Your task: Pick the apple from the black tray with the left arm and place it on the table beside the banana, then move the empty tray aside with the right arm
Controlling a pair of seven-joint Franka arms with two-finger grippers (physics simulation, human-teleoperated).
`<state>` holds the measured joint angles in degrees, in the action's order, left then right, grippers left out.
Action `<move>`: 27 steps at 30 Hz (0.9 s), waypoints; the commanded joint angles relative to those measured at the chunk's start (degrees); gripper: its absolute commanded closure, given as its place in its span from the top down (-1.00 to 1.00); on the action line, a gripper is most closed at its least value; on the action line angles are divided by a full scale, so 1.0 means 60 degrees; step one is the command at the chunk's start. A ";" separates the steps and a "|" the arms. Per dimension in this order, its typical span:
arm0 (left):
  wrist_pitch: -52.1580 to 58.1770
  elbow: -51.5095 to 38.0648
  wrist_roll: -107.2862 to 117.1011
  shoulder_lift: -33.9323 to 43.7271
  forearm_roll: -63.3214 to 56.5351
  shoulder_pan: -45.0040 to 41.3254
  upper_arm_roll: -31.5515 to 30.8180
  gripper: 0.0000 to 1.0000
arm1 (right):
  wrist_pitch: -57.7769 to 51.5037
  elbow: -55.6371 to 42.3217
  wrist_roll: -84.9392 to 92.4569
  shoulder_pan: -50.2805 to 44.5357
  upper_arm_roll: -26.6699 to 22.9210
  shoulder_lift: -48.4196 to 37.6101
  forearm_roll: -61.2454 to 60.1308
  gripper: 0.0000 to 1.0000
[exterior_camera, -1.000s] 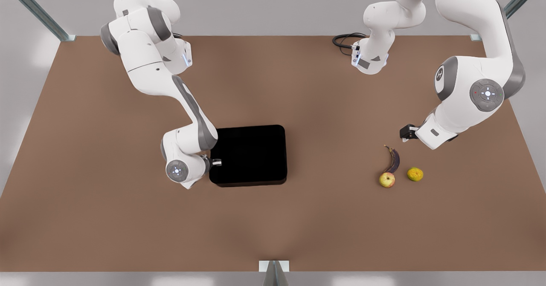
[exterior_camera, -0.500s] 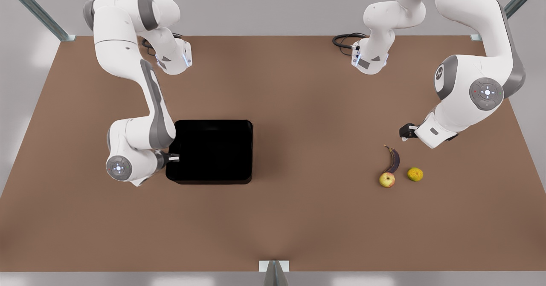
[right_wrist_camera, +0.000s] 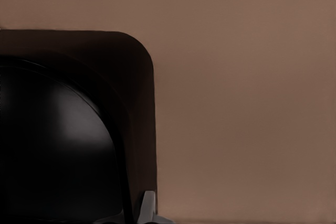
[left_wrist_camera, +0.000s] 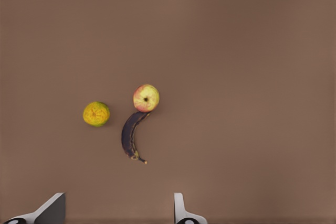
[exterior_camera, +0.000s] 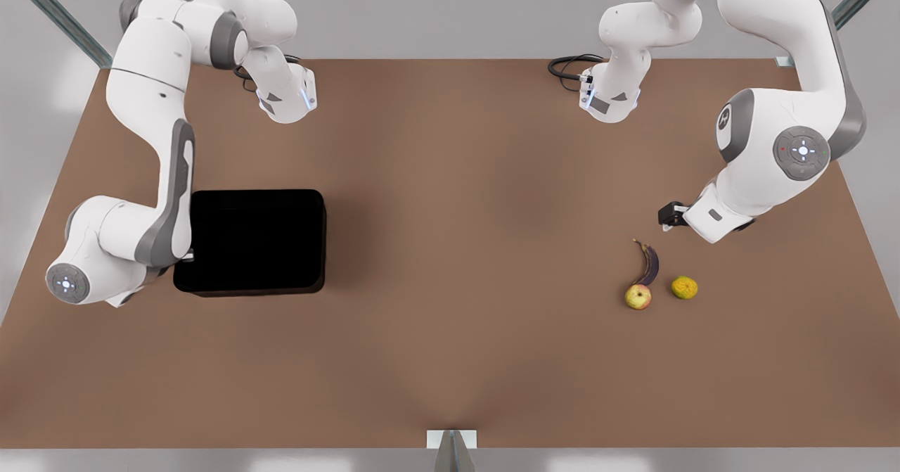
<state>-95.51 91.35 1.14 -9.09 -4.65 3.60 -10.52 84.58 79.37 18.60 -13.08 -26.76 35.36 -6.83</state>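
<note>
Front view: the black tray [exterior_camera: 249, 241] sits on the counter [exterior_camera: 450, 359] at the front view's left, the right claw [exterior_camera: 188, 254] clamped on its wall. The apple [exterior_camera: 638, 296] touches the banana [exterior_camera: 648, 264], a citrus fruit [exterior_camera: 683, 288] near.

Left wrist view: the left claw [left_wrist_camera: 118, 211] hangs above them, fingers [left_wrist_camera: 179, 208] spread apart.

Right wrist view: the tray's corner meets the counter.

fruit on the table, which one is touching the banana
The apple, yellow with a red blush, sits against one end of the dark banana. The bumpy yellow-orange citrus lies apart from both.
</note>
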 commanded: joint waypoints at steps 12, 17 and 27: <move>0.0024 -0.0063 0.0029 0.0021 -0.0002 0.0001 -0.0005 1.00 | 0.1811 -0.0322 0.4194 0.0261 -0.0022 0.1533 -0.0107 -0.67; -0.0019 -0.0269 -0.0044 -0.0052 0.0057 -0.0028 -0.0005 1.00 | 0.0699 -0.0526 0.4063 0.0203 -0.0038 0.0320 -0.0971 1.00; -0.0152 -0.0269 -0.0044 -0.0140 0.0189 -0.0043 -0.0005 1.00 | -0.1045 -0.2651 -0.0903 0.1228 0.4637 -0.1748 0.1255 1.00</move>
<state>-96.18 89.80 1.02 -9.99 -3.46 3.36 -10.52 81.06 63.54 28.54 -6.24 0.41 25.02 -2.33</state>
